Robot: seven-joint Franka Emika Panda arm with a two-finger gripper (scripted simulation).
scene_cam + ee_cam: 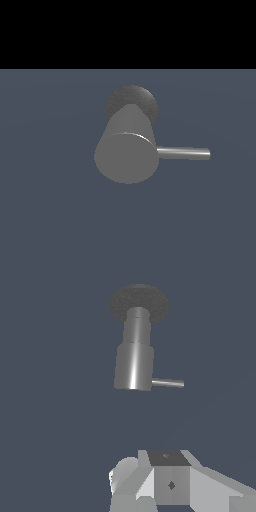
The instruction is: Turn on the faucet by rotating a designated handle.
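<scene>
The faucet (127,150) stands on the slate-blue floor (50,200) — a thick matte grey cylinder with a flat round end, rising from a darker rounded base (132,100). Its handle (184,153), a slim shiny rod, juts toward the exterior view's right. My gripper (155,486) sits well apart from it — whether my fingers are spread, I cannot tell.

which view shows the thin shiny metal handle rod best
The exterior view: the thin shiny grey metal handle rod appears larger, full length, pointing toward that view's right. The wrist view shows it smaller and farther away.
</scene>
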